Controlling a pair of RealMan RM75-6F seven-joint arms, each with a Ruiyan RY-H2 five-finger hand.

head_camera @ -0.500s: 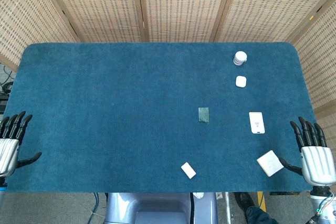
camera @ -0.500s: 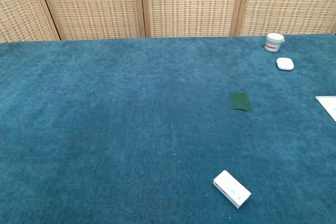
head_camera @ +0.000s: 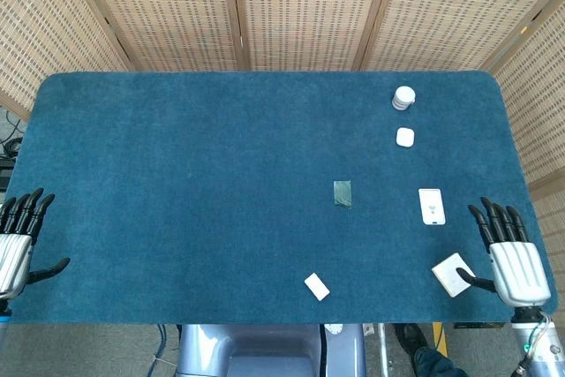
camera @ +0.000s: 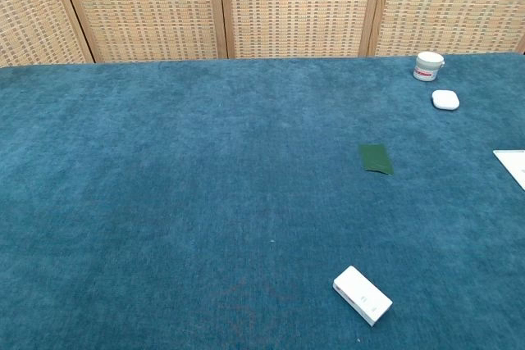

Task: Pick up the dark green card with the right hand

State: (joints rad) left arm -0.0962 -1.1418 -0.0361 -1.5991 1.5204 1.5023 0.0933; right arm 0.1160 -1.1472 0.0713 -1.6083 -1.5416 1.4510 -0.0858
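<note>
The dark green card lies flat on the blue table cloth, right of centre; the chest view shows the dark green card too. My right hand hovers over the table's right front corner, fingers spread, holding nothing, well to the right of the card. Its thumb lies close to a white square block. My left hand sits at the left front edge, fingers apart and empty. Neither hand appears in the chest view.
A white jar and a small white case stand at the back right. A white card lies right of the green one. A white rectangular box sits near the front edge. Wicker screens stand behind the table.
My right hand has shifted left and a little up the table, toward the white square block. The left hand and all objects stayed put.
</note>
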